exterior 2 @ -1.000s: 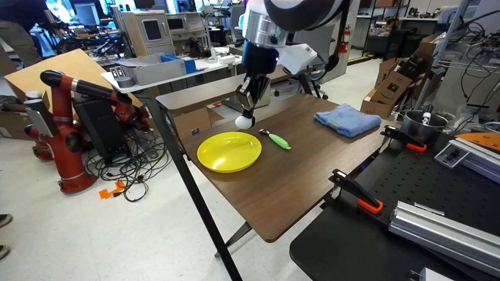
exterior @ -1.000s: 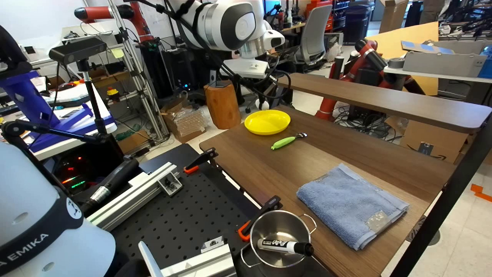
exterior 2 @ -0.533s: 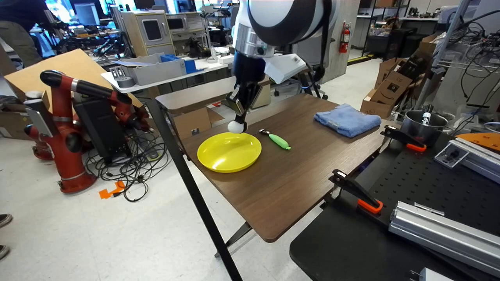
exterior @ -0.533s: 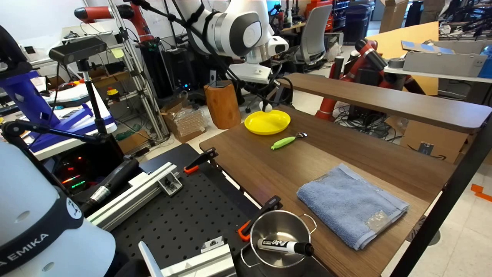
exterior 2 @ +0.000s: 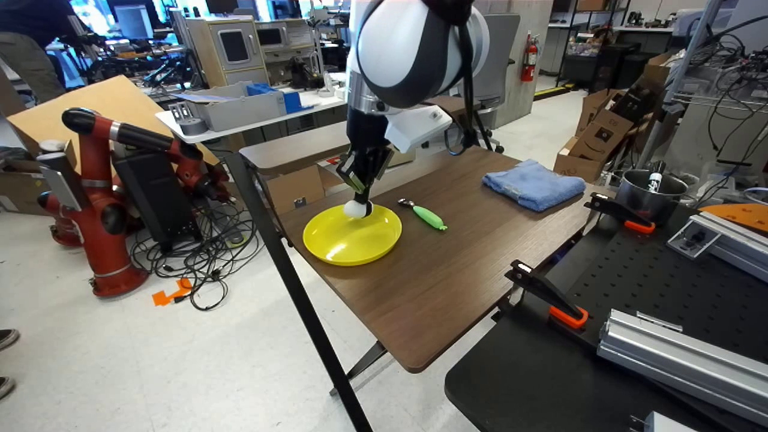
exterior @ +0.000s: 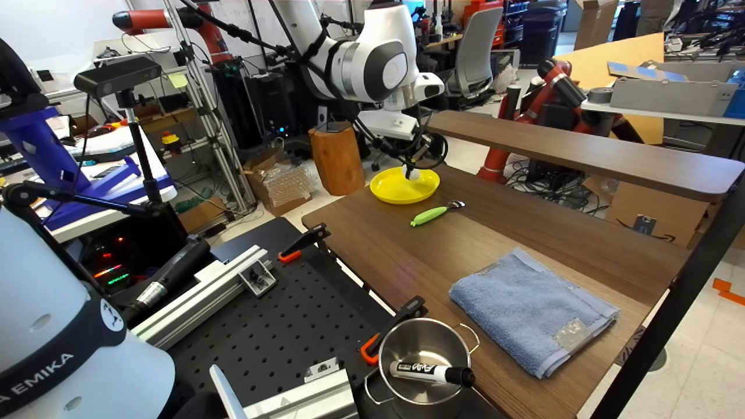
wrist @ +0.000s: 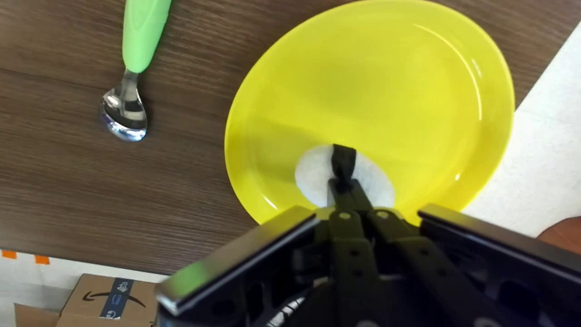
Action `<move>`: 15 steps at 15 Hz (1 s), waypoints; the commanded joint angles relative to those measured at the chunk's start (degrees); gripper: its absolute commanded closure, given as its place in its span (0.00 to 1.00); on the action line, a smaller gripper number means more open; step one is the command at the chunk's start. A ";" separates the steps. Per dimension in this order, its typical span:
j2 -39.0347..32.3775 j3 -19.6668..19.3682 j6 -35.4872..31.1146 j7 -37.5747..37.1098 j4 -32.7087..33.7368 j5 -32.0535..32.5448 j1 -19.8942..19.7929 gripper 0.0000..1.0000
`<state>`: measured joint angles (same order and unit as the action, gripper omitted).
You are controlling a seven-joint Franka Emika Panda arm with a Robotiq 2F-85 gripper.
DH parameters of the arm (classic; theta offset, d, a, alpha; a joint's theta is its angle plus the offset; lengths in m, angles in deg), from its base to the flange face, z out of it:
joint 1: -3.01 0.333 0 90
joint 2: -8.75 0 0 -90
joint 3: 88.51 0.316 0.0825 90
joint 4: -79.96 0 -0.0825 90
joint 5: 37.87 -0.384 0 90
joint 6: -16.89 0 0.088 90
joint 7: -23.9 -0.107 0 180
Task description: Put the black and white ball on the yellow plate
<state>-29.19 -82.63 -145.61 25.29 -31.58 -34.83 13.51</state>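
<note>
The black and white ball shows white with a dark strip or tab in the wrist view (wrist: 313, 175) and in both exterior views (exterior: 412, 173) (exterior 2: 355, 209). My gripper (wrist: 345, 184) points down with its fingers together, shut on the ball's dark part. It also shows in an exterior view (exterior 2: 362, 195). The yellow plate (wrist: 386, 100) lies on the brown table, also in both exterior views (exterior: 398, 191) (exterior 2: 354, 243). The ball is over the plate, toward its rim on the far side from the black bench. Whether it touches the plate, I cannot tell.
A spoon with a green handle (exterior 2: 429, 217) lies close beside the plate. A folded blue towel (exterior: 535, 308) lies farther along the table. A metal pot (exterior: 425, 331) with a marker stands near the clamps. A raised wooden shelf (exterior: 582, 152) runs along the table's far side.
The arm has come down with the ball in the gripper. The ball has moved from behind the plate's far edge to over the plate. The plate and spoon have stayed still.
</note>
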 commanded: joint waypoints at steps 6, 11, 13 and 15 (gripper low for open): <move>-5.76 -4.25 5.56 -5.19 7.71 1.09 4.17 0.73; -5.66 -4.16 8.10 -5.56 8.52 1.19 3.90 0.37; -5.26 -3.98 8.08 -5.40 8.22 1.13 3.66 0.24; -4.37 -4.05 7.40 -5.53 7.16 1.19 3.73 0.09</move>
<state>-34.15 -85.73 -139.30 21.36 -24.53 -34.69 16.32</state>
